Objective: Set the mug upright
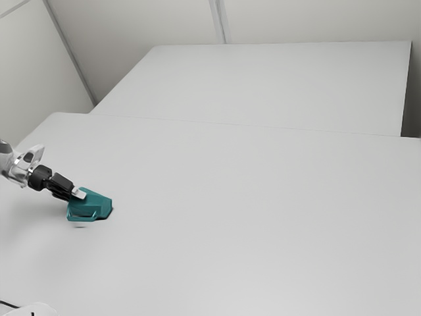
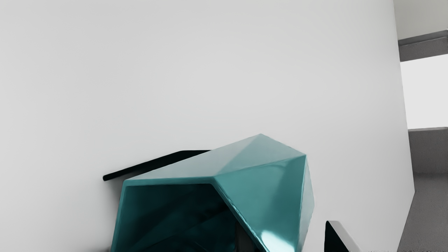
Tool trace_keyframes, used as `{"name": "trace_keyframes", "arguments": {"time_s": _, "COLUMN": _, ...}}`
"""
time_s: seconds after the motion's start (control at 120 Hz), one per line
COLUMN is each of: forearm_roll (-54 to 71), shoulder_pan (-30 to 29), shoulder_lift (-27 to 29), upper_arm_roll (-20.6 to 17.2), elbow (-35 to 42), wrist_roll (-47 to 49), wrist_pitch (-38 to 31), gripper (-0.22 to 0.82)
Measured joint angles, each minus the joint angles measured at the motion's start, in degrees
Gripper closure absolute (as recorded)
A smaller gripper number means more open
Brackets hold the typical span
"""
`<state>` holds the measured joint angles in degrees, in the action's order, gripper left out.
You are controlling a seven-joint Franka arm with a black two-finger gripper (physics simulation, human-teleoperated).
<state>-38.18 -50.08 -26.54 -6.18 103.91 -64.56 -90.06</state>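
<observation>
Our tool (image 1: 78, 193) is released: one finger (image 2: 242, 239) reaches inside the teal mug (image 1: 100, 203), the other (image 2: 334, 239) stands outside, apart from its wall. We see the mug on its side at the tabletop (image 1: 237, 210), toward the exterior view's left.

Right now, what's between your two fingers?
A wall of the teal mug: the wrist view shows one finger inside its mouth, the other outside.

pale grey desk (image 1: 263, 230), second pale surface (image 1: 270, 85) behind its far edge. off-white walls (image 1: 145, 29), grey strip (image 1: 218, 20) up the back one, dark seam (image 1: 70, 52) toward the exterior view's left. wrist view: bright white patch (image 2: 424, 92) between grey bands (image 2: 428, 150).
</observation>
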Motion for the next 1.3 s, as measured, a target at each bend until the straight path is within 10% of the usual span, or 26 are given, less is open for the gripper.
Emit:
{"name": "trace_keyframes", "arguments": {"time_s": 0.767, "forearm_roll": -1.09, "shoulder_pan": 0.26, "shoulder_lift": 1.35, "upper_arm_roll": -0.33, "elbow": -0.09, "wrist_roll": -0.17, "wrist_pitch": 1.98, "gripper": 0.77}}
{"name": "trace_keyframes", "arguments": {"time_s": 1.1, "forearm_roll": 2.81, "shoulder_pan": 4.26, "shoulder_lift": 11.81, "upper_arm_roll": -2.06, "elbow": 2.61, "wrist_roll": 1.45, "wrist_pitch": -1.05, "gripper": 0.78}}
{"name": "trace_keyframes", "arguments": {"time_s": 1.3, "forearm_roll": 13.32, "shoulder_pan": 5.09, "shoulder_lift": 21.43, "upper_arm_roll": -11.00, "elbow": 7.87, "wrist_roll": 6.40, "wrist_pitch": -9.07, "gripper": 0.78}}
